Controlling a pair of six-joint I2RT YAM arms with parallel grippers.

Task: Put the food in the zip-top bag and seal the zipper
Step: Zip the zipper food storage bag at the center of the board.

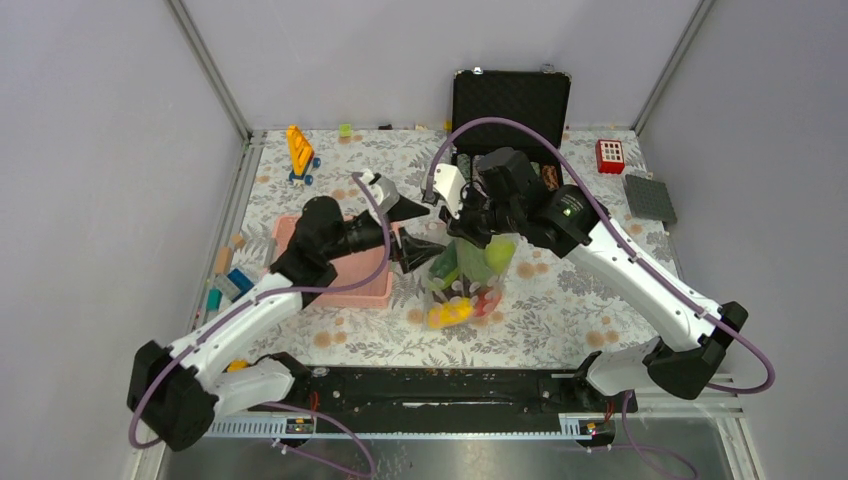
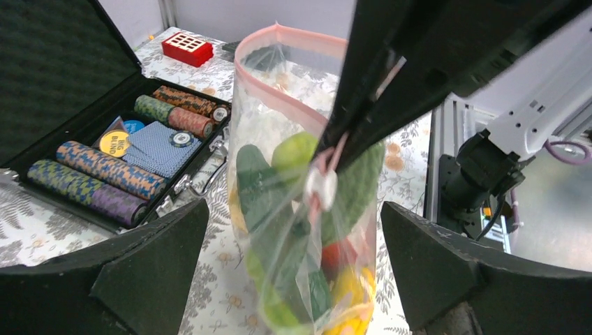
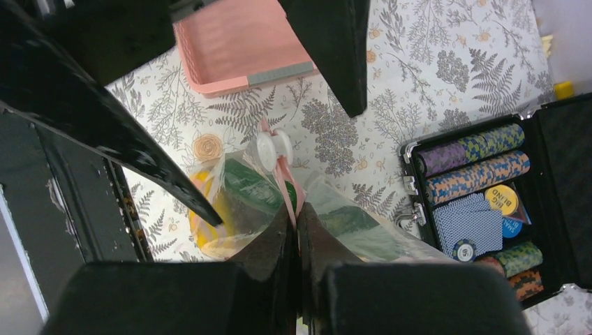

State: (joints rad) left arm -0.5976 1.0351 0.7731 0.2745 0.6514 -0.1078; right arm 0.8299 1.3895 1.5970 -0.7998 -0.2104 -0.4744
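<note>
The zip-top bag (image 1: 468,285) stood upright near the middle of the surface (image 1: 570,310), well apart from every edge. The food (image 2: 269,209) was packed in its lower part: a long green cucumber (image 2: 255,188), a lime-green piece (image 2: 293,150), a green leafy piece (image 2: 363,188), something red (image 2: 335,255) and a yellow fruit (image 1: 448,314) at the bottom. Whether the bag's base touched the surface could not be told. The zipper (image 2: 269,87) ran pink along the mouth. Beyond the pinch it gaped in an open loop, and a white slider (image 3: 272,148) sat on it close to the fingertips. The right pincer (image 3: 297,220) was pressed together on the zipper, its two fingers flat against each other with the pink strip between them, reaching in from the far-right side. The left pincer (image 2: 293,209) was spread wide, coming in from the left, with one finger (image 2: 150,258) on either side of the bag and neither touching it. Just beside the bag on the left lay a pink basket (image 1: 345,292), partly under the left arm. At the far edge stood an open black case (image 1: 510,100) holding rows of striped poker chips (image 2: 105,171) and a blue card deck (image 2: 157,150). Near the far-right corner lay a red block (image 1: 610,155) and a grey studded plate (image 1: 650,198). Near the far-left corner stood a yellow toy (image 1: 300,150).
</note>
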